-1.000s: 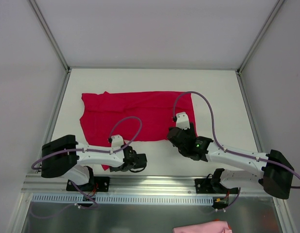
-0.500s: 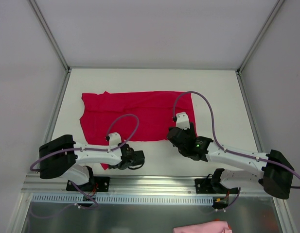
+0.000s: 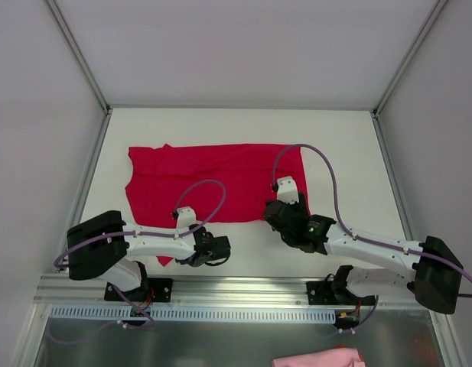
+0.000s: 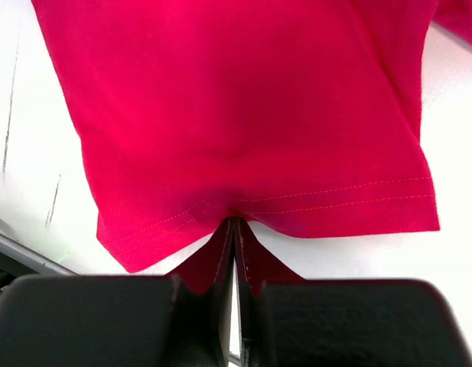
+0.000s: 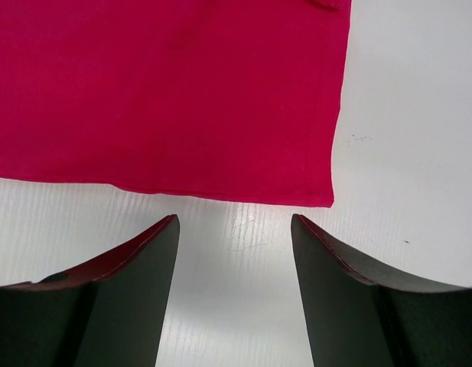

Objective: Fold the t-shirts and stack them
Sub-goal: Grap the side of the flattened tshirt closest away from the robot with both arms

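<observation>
One crimson-red soft cloth t-shirt (image 3: 213,183) spread on the white counter (image 3: 343,153); one pink cloth bundle (image 3: 316,358) at 6 o'clock. My left hand (image 4: 234,225) pinches the shirt's hem; my right hand (image 5: 234,229) is apart.

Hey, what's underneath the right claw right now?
Bare white table shows between the open jaws of the right claw, just short of the hem of the red t-shirt. Whatever lies beneath the shirt is covered.

A crimson t-shirt (image 3: 213,183) lies spread flat on the white tabletop (image 3: 335,153). The left tool (image 3: 187,258) sits low at its near-left corner and the right tool (image 3: 275,212) at its near-right edge. A pink cloth (image 3: 316,358) lies beyond the near rail.
</observation>
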You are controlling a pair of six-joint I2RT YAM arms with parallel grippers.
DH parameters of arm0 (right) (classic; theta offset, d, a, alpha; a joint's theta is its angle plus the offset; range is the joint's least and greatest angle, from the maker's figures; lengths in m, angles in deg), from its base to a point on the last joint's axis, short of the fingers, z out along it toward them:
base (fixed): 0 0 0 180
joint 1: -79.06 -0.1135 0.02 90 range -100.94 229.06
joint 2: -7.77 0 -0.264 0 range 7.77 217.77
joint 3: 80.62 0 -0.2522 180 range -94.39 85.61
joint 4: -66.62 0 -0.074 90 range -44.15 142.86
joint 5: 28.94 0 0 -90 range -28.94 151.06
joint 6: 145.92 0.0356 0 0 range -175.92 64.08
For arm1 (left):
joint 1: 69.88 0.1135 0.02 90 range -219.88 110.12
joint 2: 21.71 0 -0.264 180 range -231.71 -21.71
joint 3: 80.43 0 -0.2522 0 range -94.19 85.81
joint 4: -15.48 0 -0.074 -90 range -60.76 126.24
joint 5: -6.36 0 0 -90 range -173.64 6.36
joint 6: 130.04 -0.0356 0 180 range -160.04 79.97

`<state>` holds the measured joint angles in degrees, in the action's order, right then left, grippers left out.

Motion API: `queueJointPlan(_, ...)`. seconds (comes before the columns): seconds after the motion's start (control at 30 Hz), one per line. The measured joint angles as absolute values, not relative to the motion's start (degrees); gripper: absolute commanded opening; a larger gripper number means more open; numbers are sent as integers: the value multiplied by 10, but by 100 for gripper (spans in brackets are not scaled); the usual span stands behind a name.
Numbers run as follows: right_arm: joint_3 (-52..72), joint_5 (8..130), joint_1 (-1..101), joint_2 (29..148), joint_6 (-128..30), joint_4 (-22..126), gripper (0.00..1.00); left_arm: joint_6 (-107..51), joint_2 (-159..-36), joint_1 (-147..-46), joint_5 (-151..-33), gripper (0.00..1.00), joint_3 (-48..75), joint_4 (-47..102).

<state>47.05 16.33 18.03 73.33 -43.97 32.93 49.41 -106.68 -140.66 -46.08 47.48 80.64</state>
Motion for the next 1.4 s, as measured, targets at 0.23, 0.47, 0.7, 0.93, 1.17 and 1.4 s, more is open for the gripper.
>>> queueJointPlan(0.23,470,163,180,730,-440,330,65,477,-1076,-1408,-457,0,463,813)
queueJointPlan(0.47,470,163,181,731,-445,330,65,463,-1077,-1416,-477,36,420,817)
queueJointPlan(0.7,470,163,181,731,-447,331,65,447,-1079,-1416,-473,37,386,813)
queueJointPlan(0.93,470,163,181,731,-449,332,65,431,-1109,-1414,-469,38,381,806)
queueJointPlan(1.17,470,164,181,731,-450,331,65,395,-1123,-1410,-461,39,381,766)
queueJointPlan(1.4,470,164,181,732,-453,332,65,357,-1130,-1398,-455,39,373,732)
